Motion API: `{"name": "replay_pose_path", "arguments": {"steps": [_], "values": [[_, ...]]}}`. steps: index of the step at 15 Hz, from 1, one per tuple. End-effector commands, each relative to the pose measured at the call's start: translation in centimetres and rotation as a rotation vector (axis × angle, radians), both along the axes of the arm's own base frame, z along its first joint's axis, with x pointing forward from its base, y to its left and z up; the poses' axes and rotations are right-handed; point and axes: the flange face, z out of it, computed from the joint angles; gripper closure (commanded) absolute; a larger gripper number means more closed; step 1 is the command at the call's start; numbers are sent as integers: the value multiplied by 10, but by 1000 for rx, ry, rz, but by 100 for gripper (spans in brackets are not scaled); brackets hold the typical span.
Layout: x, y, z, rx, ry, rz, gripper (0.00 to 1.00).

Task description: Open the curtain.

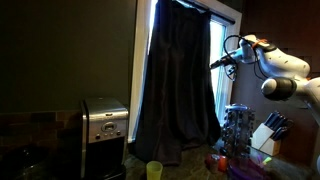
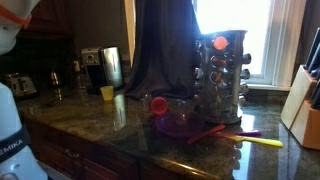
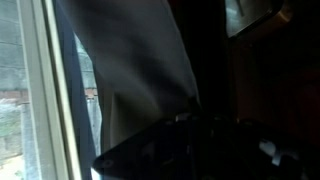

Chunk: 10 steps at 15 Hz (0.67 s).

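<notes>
One curtain (image 1: 180,85) is counted, at the upper centre of the frame in both exterior views. One robot arm (image 1: 285,75) with one gripper (image 1: 218,62) is counted at the upper right in an exterior view. One steel appliance (image 1: 104,122) is counted at the lower left, and one yellow cup (image 1: 154,170) at the bottom centre. One spice rack (image 2: 218,72) is counted right of centre, and one knife block (image 2: 303,112) at the right edge. One red cup (image 2: 159,105) is counted near the centre. Three long utensils are counted at the lower right: one pink utensil (image 2: 205,132), one purple utensil (image 2: 245,133) and one yellow utensil (image 2: 262,141).
</notes>
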Motion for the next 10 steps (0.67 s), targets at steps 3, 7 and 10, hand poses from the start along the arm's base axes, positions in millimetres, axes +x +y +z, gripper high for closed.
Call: {"name": "replay_pose_path", "arguments": {"steps": [3, 7, 10], "values": [[-2, 2, 4, 1, -5, 3, 98], [-1, 1, 4, 2, -5, 1, 98], [2, 13, 2, 2, 1, 39, 100]]}}
